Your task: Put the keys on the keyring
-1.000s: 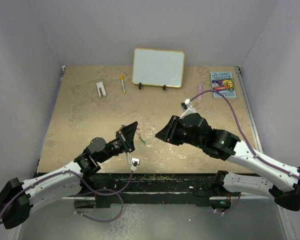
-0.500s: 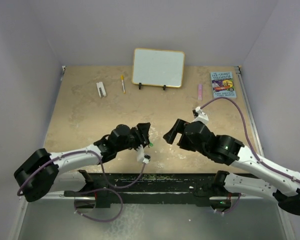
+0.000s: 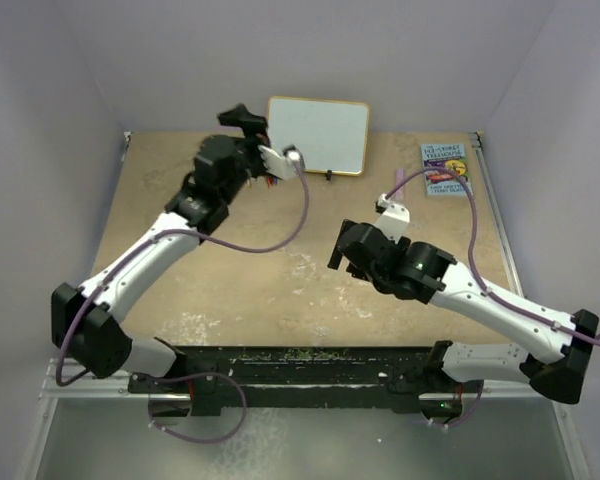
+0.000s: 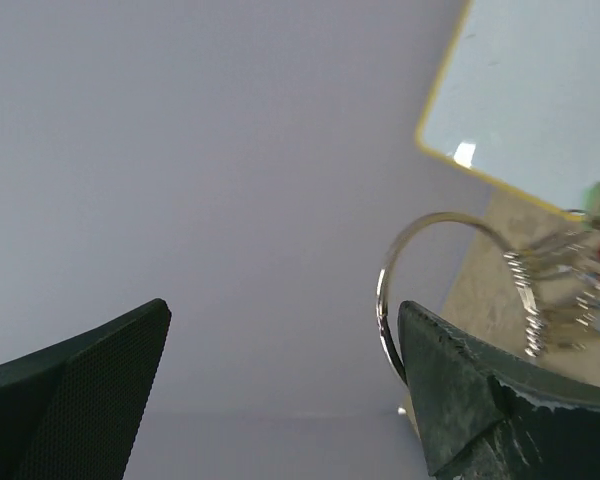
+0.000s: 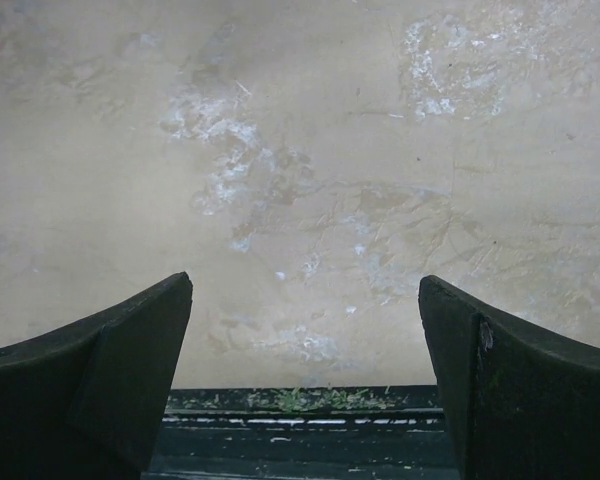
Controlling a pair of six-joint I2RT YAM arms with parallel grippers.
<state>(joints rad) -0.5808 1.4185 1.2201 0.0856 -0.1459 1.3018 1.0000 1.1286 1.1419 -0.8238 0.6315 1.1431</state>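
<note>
My left gripper (image 3: 248, 135) is lifted high at the back of the table, next to the whiteboard, and its jaws (image 4: 285, 310) stand wide open. The keyring (image 4: 398, 262), a thin silver wire ring, lies against the inner edge of the right finger (image 4: 460, 390) and passes behind it. Silver keys (image 4: 555, 290) with green, red and blue tags hang bunched on the ring to the right. Nothing is between the two fingers. My right gripper (image 3: 338, 250) hovers well above the bare table near the middle, open (image 5: 305, 285) and empty.
A white framed board (image 3: 317, 135) stands at the back centre, just right of the left gripper. A book (image 3: 446, 168) lies at the back right. The table's dark front edge (image 5: 300, 420) shows just below the right fingers.
The left arm swung from the front centre of the table up to the back by the board, and its jaws opened wide. The right gripper opened too and shifted slightly.
</note>
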